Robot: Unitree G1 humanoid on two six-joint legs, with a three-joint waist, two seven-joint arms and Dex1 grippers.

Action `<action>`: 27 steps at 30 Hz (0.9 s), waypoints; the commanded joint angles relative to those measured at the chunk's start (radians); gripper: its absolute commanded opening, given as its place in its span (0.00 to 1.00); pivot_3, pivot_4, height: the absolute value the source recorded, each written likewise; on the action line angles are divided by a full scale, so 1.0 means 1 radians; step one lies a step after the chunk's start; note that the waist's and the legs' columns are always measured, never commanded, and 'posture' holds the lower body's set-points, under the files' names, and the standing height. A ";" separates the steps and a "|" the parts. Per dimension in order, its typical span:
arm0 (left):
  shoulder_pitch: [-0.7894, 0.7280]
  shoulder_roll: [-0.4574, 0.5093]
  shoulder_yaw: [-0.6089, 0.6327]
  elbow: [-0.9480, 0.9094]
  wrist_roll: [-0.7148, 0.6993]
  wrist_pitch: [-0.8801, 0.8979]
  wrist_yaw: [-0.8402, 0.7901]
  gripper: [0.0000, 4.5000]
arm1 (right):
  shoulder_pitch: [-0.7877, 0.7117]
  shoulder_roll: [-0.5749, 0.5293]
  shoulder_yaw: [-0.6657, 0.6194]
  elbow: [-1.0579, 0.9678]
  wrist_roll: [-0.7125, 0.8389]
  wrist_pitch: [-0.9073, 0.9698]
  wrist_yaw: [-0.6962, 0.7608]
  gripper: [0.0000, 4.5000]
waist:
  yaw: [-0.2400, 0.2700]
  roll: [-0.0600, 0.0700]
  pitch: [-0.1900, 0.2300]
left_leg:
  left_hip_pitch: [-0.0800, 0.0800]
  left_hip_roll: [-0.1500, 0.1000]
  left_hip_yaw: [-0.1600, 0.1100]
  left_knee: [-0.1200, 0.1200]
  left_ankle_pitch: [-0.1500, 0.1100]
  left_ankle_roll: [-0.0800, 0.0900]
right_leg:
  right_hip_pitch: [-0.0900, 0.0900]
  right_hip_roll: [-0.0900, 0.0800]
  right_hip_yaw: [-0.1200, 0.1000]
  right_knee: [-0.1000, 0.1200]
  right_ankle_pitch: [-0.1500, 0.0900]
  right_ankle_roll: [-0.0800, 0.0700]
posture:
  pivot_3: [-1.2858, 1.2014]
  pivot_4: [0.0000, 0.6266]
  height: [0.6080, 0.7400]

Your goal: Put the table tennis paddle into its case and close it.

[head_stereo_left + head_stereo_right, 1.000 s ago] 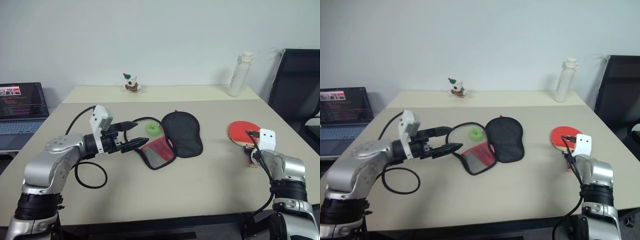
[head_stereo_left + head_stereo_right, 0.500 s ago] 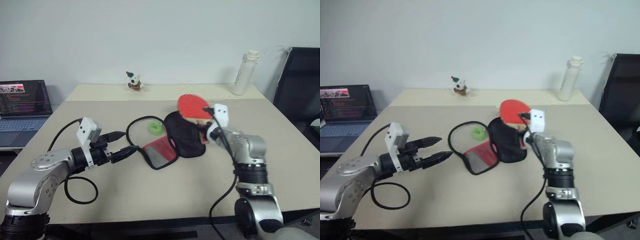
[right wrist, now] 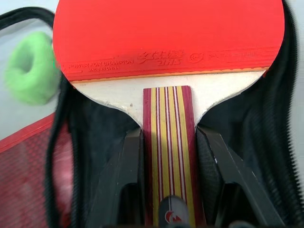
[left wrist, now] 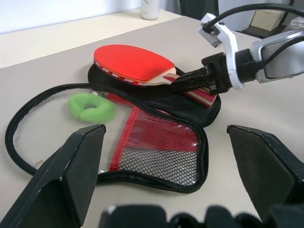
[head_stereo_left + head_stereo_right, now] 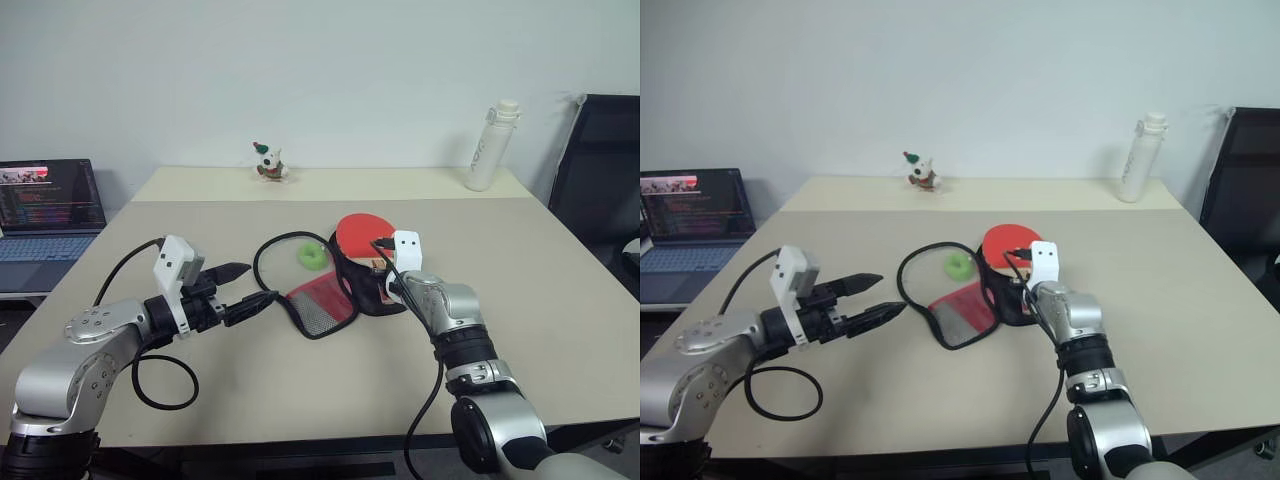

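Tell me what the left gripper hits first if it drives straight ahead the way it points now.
Probably the case: the open left gripper points at its red mesh flap. The table tennis paddle lies farther back; depth is uncertain.

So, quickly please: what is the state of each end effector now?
Left end effector: open, holding nothing.
Right end effector: closed on the handle of the table tennis paddle, above the case.
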 commanded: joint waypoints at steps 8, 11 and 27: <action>-0.001 0.000 0.017 -0.039 -0.022 -0.004 0.019 1.00 | -0.058 0.003 0.017 0.049 -0.043 -0.070 0.001 0.24 | -0.002 0.000 0.000 | 0.000 0.000 0.000 0.000 0.000 0.000 | 0.000 0.000 0.000 0.000 0.000 0.000 | 0.52 0.24 1.00; 0.002 0.000 0.016 -0.039 -0.020 -0.005 0.020 1.00 | -0.060 0.007 0.015 0.042 -0.045 -0.062 -0.010 0.46 | -0.002 0.000 0.000 | 0.000 0.000 0.000 0.000 0.000 0.000 | 0.000 0.000 0.000 0.000 0.000 0.000 | 0.52 0.24 1.00; 0.053 -0.005 -0.035 0.193 0.208 -0.071 0.148 1.00 | 0.063 -0.180 0.083 -0.644 0.310 0.297 0.453 0.99 | 0.005 0.000 0.000 | 0.000 0.000 -0.001 -0.002 -0.002 0.004 | 0.000 0.000 -0.001 -0.002 0.000 0.000 | 0.52 0.24 1.00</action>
